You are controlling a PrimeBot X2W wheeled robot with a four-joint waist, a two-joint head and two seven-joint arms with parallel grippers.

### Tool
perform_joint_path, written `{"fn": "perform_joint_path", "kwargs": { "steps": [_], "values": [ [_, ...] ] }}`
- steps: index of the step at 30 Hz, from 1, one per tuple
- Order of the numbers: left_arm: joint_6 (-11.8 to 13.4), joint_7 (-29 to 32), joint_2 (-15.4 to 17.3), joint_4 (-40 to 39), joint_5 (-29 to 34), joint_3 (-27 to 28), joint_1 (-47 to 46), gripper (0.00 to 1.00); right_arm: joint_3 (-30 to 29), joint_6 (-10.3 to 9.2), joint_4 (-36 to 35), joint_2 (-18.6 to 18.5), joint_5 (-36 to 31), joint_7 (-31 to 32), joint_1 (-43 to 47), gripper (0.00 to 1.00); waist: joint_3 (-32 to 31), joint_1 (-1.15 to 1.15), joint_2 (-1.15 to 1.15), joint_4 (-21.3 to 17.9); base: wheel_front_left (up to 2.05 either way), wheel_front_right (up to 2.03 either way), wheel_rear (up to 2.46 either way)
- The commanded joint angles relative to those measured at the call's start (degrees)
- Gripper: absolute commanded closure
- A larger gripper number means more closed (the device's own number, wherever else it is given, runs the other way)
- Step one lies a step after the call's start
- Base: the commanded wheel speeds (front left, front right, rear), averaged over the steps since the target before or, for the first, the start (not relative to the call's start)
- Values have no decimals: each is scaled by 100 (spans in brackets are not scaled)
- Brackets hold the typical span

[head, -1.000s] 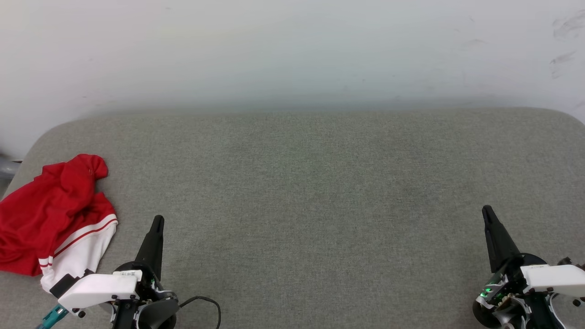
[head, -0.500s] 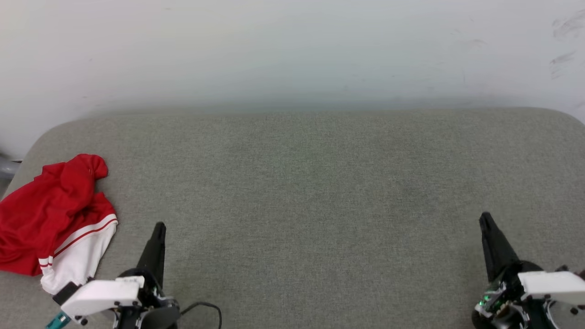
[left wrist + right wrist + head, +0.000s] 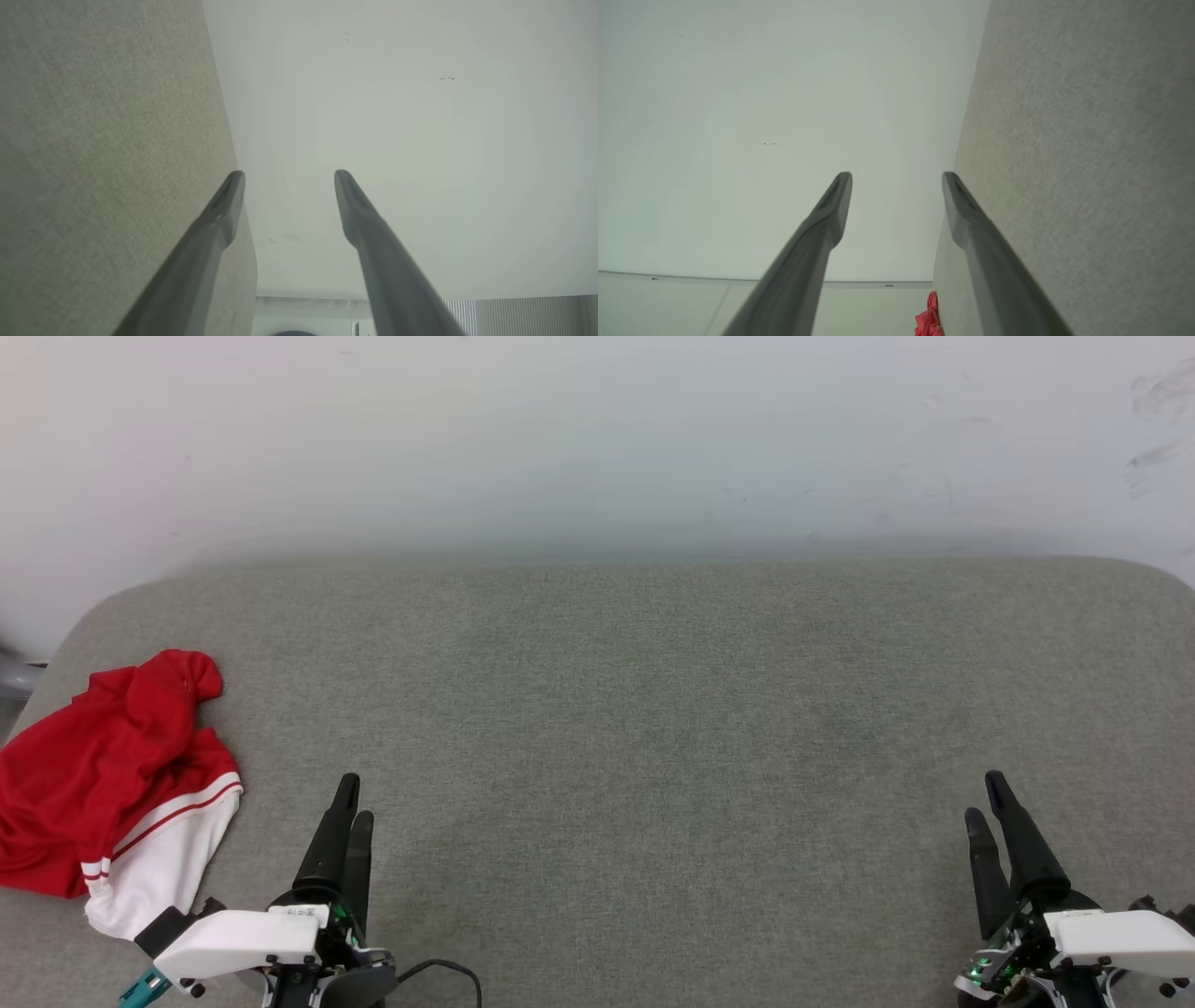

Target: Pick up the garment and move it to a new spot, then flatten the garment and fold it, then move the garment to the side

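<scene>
Nearest you, your left gripper (image 3: 356, 798) hangs over the front edge of the grey padded surface (image 3: 653, 709), toward its left end. Its jaws are apart and empty, and the left wrist view shows open space between the two fingers (image 3: 373, 242). Your right gripper (image 3: 982, 794) hangs over the front edge near the right corner, its jaws likewise parted and empty. The garment (image 3: 93, 775) lies crumpled at the surface's left edge, beside the left gripper's fingers and apart from them, with red cloth bunched and a white sleeve toward the front. Past the far edge rises a pale wall (image 3: 597, 429).
</scene>
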Motion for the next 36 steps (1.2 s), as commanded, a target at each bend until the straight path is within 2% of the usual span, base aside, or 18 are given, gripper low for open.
{"fn": "perform_joint_path", "kwargs": {
  "steps": [1, 11, 15, 22, 36],
  "values": [
    [0, -70, 30, -185, 22, -84, -90, 0, 45, 0, -188, -11, -53, -62, -61, 0, 0, 0, 0, 4, 0, 0, 0],
    [0, -308, 79, -489, 221, -343, -81, 0, 187, 0, -471, -12, -427, -286, 16, 0, -7, 0, 0, 35, 0, 0, 0],
    [-1, -405, 97, -625, 514, -416, -93, 0, 183, 0, -576, -12, -780, -381, 43, 0, -12, 0, 0, 56, 0, 0, 0],
    [-1, -555, 135, -821, 1275, -542, -87, 0, 154, 0, -784, -12, -1862, -533, 65, 0, -19, 0, 0, 90, 0, 0, 0],
    [-1, -829, 211, -894, 3180, -579, -38, 0, 114, 0, -1122, -12, -4285, -809, 158, 0, -57, 0, 0, 147, 0, 0, 0]
  ]
}}
